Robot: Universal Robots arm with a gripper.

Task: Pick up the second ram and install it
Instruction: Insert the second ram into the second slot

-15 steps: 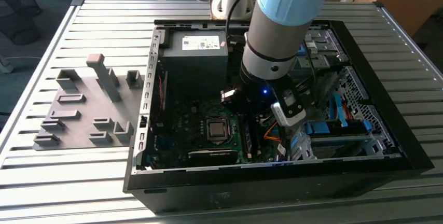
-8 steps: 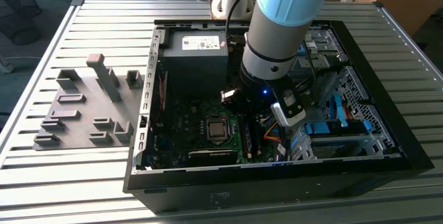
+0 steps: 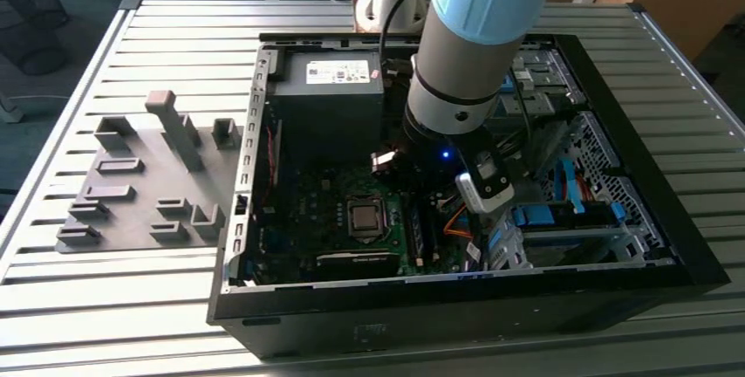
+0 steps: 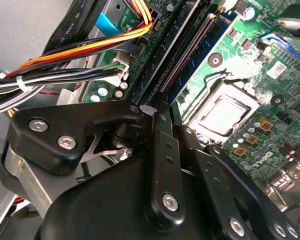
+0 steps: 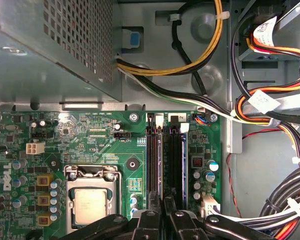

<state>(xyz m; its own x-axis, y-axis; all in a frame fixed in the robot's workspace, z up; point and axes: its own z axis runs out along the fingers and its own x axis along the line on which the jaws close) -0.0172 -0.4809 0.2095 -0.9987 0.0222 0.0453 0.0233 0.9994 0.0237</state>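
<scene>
The robot arm (image 3: pixel 472 45) is reaching down into an open computer case (image 3: pixel 652 246) standing on a slatted metal table (image 3: pixel 117 307), its gripper (image 5: pixel 162 212) hovering directly over the memory slots (image 5: pixel 165 160) beside the processor socket (image 5: pixel 92 200) on the green motherboard (image 5: pixel 90 135). The fingers (image 4: pixel 164 150) are sitting close together around a thin edge that seems to be the second ram (image 5: pixel 163 202), poised at the slots, though whether it is truly clamped cannot be told.
</scene>
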